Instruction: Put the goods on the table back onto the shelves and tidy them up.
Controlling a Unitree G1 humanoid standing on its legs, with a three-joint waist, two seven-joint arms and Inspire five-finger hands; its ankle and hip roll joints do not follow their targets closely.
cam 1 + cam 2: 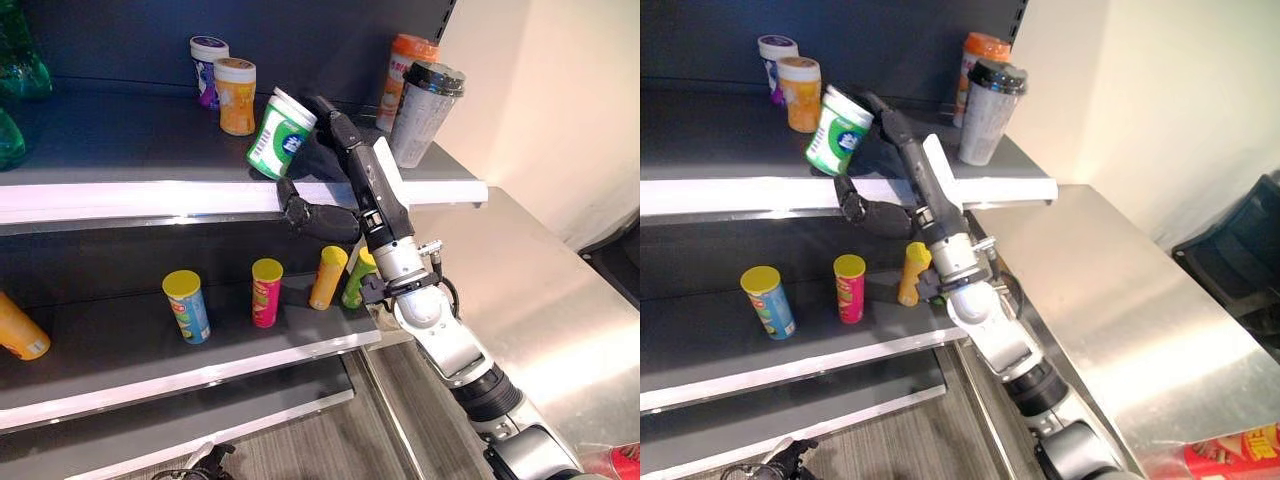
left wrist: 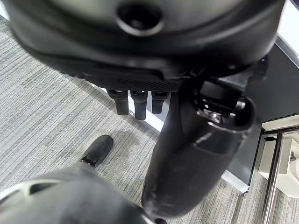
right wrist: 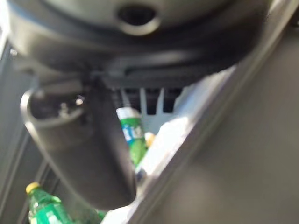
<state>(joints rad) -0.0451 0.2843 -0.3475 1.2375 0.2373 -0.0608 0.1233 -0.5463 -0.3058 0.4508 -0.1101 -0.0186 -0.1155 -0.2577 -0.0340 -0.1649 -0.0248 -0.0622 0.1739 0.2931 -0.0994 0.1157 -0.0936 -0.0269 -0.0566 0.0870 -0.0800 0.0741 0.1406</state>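
So the right hand point(image 1: 335, 150) was up at the top shelf point(image 1: 120, 195), reaching over its white front edge. The green-and-white canister point(image 1: 280, 134) sat tilted on that shelf, leaning toward the hand, with the fingers point(image 1: 325, 108) stretched out fairly straight along its side and touching it, while the thumb point(image 1: 300, 215) hung down below the shelf edge. Nothing looked properly gripped, more like a push or a steadying touch. Behind it stood an orange canister point(image 1: 236, 96) and a purple one point(image 1: 207, 68), and off to the right an orange-lidded tub point(image 1: 408, 70) and a dark-lidded tumbler point(image 1: 426, 112). The lower shelf point(image 1: 200, 365) held a row of chip tubes point(image 1: 187, 306). The left hand point(image 2: 135, 100) hung over grey floor point(image 2: 42, 112), fingers relaxed and holding nothing.
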